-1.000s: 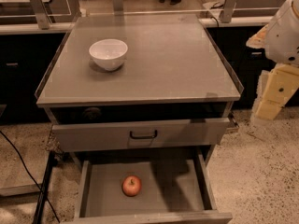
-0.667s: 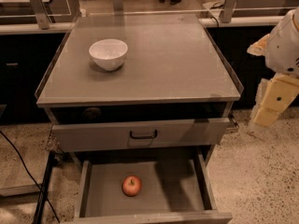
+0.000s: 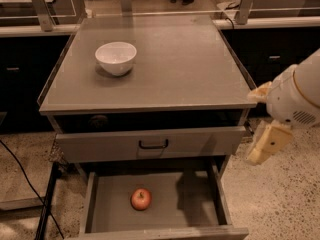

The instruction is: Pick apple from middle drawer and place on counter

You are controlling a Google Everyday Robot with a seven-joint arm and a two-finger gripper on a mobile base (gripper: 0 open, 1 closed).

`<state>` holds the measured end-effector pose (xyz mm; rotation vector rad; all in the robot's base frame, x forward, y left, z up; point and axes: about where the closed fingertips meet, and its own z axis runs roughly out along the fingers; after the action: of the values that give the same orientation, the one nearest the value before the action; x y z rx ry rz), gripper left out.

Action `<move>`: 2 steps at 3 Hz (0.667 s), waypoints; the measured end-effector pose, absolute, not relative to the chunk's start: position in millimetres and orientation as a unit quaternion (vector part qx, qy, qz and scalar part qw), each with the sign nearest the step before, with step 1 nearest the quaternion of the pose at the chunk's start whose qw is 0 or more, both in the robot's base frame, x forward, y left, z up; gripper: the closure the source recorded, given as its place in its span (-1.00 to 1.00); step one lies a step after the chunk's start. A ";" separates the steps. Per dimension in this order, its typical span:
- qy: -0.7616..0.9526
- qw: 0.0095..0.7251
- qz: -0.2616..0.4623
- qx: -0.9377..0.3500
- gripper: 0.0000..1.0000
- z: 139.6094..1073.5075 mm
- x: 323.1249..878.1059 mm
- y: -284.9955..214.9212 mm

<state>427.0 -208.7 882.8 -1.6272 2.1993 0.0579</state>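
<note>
Camera view looks down on the drawer cabinet, and the task is judged to be at its very start. The middle drawer (image 3: 200,204) is seen standing open, so the way in is already provided, but nothing is seen to be grasped. The apple (image 3: 141,199) is found resting on the drawer's flat floor, a little off centre and touching neither side wall.

The gripper (image 3: 269,141) is held outside the cabinet, just beside its side wall and a little higher than the counter top. The gripper is mostly open. The apple lies lower than the gripper and well apart from it, beyond the drawer's side wall. The counter (image 3: 185,69) lies lower than the gripper, and a white bowl (image 3: 115,57) is set on the part of it far from the gripper, with a broad bare stretch left nearer.

All of the handling is therefore judged to be left. The gripper is yet to be brought over and down into the drawer, and the apple is yet to be gripped. It must then be lifted clear of the drawer front overhead and set down on the counter.
</note>
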 end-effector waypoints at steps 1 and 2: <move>0.790 0.197 0.063 -0.577 -0.17 820.8 416.9 -189.8; 0.792 0.189 0.065 -0.576 0.29 808.0 410.0 -189.1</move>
<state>410.0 -189.1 808.0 -1.6214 2.2289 0.1834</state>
